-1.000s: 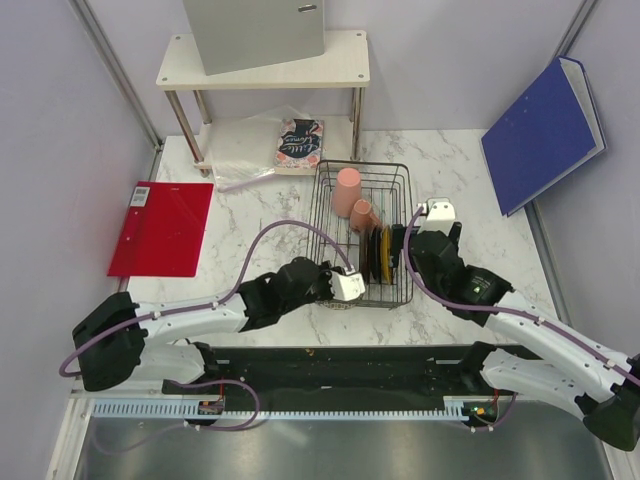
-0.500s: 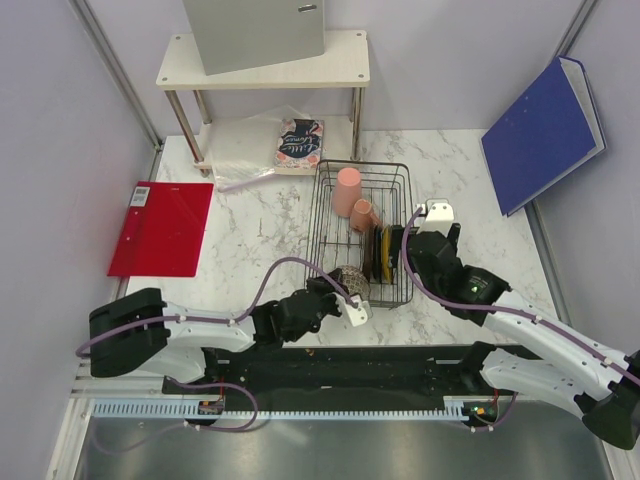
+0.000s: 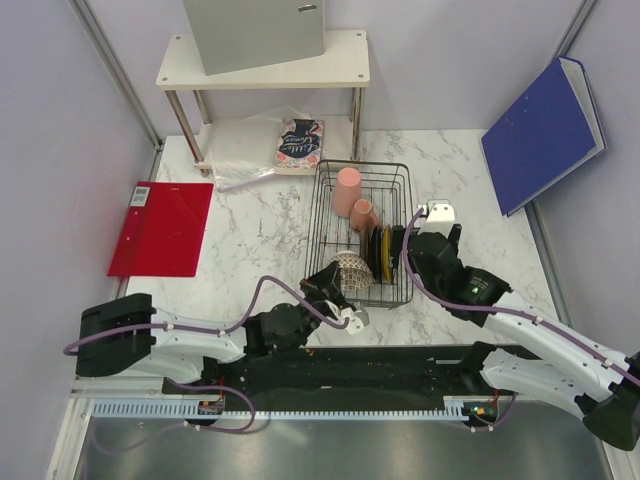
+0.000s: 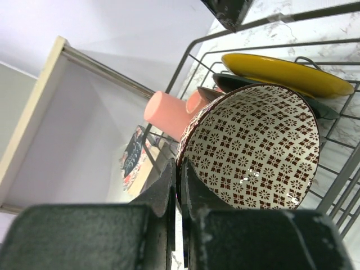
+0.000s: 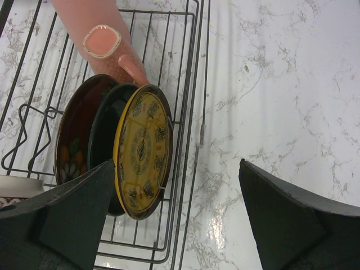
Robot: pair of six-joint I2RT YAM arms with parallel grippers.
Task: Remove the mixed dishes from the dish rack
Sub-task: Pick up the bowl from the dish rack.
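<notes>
The bowl hangs tilted over the front middle of the rack. The left jaws are clamped on its rim, one finger inside and one outside. That thin wall is the only edge a narrow pinch can take, which is why the bowl sits on its side with its patterned inside facing the wrist. You cannot tell from here whether its lower edge is free of the rack wire. Just to the right of it the yellow plate and two dark plates stand on edge, leaning together near the rack's right side. The cup and mug lie farther back. Your right jaws stand wide apart and empty, above the plates and the rack's right rim, probably waiting to take a plate by its upper edge. The bowl needs bare counter left of the rack.
</notes>
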